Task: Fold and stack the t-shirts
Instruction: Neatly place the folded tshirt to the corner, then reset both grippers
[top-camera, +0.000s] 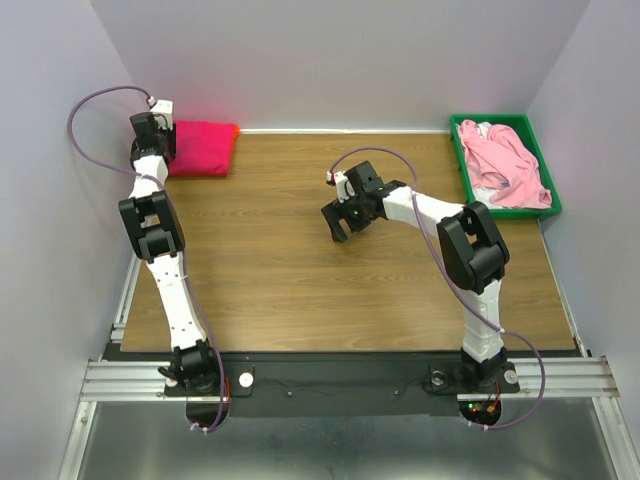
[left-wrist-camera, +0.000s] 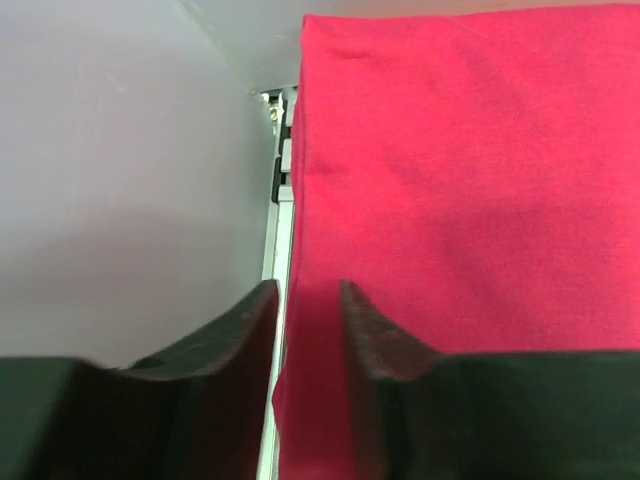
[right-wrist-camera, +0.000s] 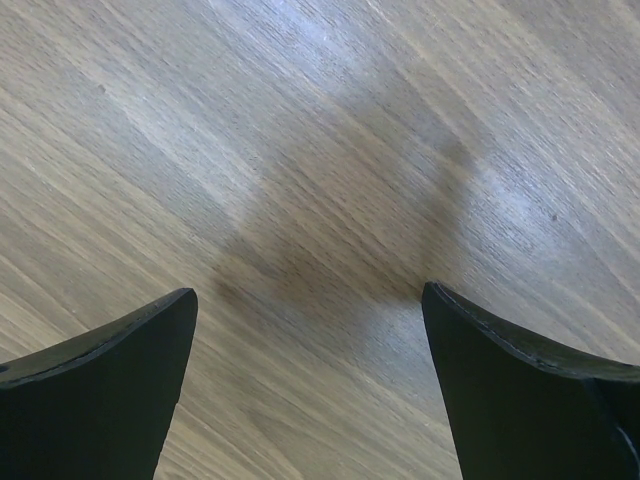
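Found crimson-magenta t-shirt (top-camera: 203, 147) folded flat at far left corner of surface (top-camera: 280, 260), with a sliver of bright orange t-shirt (top-camera: 236, 128) showing at its right edge, seemingly beneath. Found pale pink t-shirt (top-camera: 505, 165) crumpled and unfolded in green tray (top-camera: 490, 119) at far right, with a white one beneath. Counted at least four t-shirts, one tray.

Noted left claw (left-wrist-camera: 308, 290) over left edge of crimson cloth, narrowly parted, with nothing seen pinched between. Noted right claw (right-wrist-camera: 310, 295) released wide above bare wood mid-surface, well apart from every shirt.

Judged cloth light, soft and limp, prone to sagging and unfolding when lifted. Judged pink shirt best taken at shoulders or hem corners with both claws; folded pile best pinched through all layers at an edge.
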